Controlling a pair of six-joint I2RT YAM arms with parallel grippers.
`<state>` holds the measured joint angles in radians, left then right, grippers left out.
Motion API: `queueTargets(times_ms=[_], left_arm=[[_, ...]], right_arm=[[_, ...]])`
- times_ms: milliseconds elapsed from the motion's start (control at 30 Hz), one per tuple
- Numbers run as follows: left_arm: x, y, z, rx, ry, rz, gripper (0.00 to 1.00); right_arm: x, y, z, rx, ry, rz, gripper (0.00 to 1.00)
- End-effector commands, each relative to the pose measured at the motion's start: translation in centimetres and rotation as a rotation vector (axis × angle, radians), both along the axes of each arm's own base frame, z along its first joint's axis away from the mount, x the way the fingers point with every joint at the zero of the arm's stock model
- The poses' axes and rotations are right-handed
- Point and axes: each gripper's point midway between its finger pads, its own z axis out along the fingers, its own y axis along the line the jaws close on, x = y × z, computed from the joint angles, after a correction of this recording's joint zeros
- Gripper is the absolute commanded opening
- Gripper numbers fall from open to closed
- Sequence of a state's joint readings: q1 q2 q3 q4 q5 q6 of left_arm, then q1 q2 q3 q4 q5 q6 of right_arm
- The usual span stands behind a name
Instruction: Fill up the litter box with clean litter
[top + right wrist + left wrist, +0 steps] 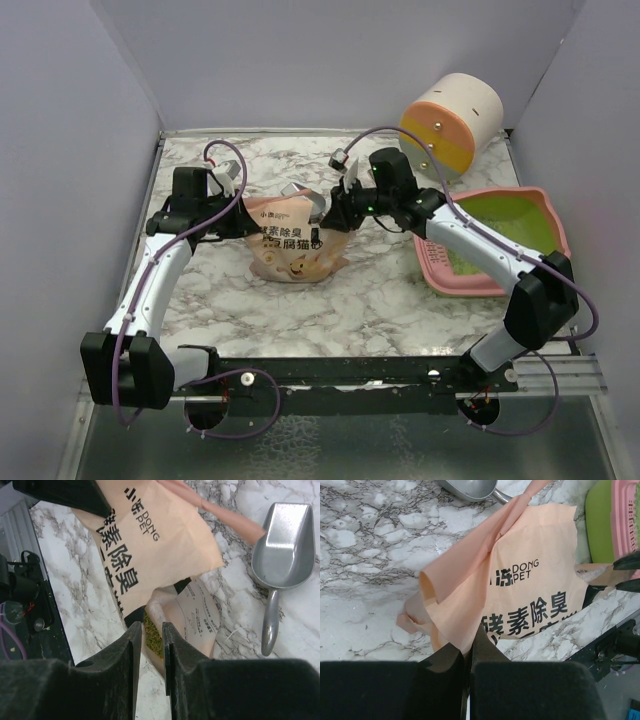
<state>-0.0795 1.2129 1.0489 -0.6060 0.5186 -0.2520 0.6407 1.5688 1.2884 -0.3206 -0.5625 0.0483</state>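
The left pincer (468,647) pinches an upper edge of the tan bag (290,245) mid-table (380,300); the right pincer's fingers are apart at the bag's edge. The pink litter box (505,212) sits at the table's right side, apart from the bag.

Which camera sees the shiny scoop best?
The right wrist camera: the whole scoop, bowl and handle, shows. The left wrist camera catches only part of its bowl. From the top, it is hard to make out.

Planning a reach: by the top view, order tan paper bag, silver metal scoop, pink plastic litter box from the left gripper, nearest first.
1. Tan paper bag: in its fingers.
2. Silver metal scoop: behind the bag.
3. Pink litter box: far right.
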Motion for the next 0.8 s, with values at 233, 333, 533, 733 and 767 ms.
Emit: queueTargets(times_ms=[233,333,533,733,767], left_arm=[[0.0,0.6,0.2,0.023,-0.044,0.036,0.0],[-0.3,0.6,-0.1,0.021,-0.037,0.034,0.0],[-0.1,0.6,0.5,0.014,-0.064,0.045,0.0],[0.0,0.3,0.8,-0.008,-0.072,0.045,0.0],[0.0,0.2,0.9,-0.013,-0.075,0.044,0.0]], right_arm=[[0.7,0.1,2.4,0.059,-0.123,-0.01,0.55],[1.5,-2.1,3.4,0.087,-0.255,-0.093,0.7],[1.9,-5.6,3.0,0.216,-0.252,-0.057,0.78],[0.3,-4.0,0.1,0.3,-0.176,0.125,0.77],[-0.2,-3.8,0.0,0.325,-0.159,0.158,0.76]])
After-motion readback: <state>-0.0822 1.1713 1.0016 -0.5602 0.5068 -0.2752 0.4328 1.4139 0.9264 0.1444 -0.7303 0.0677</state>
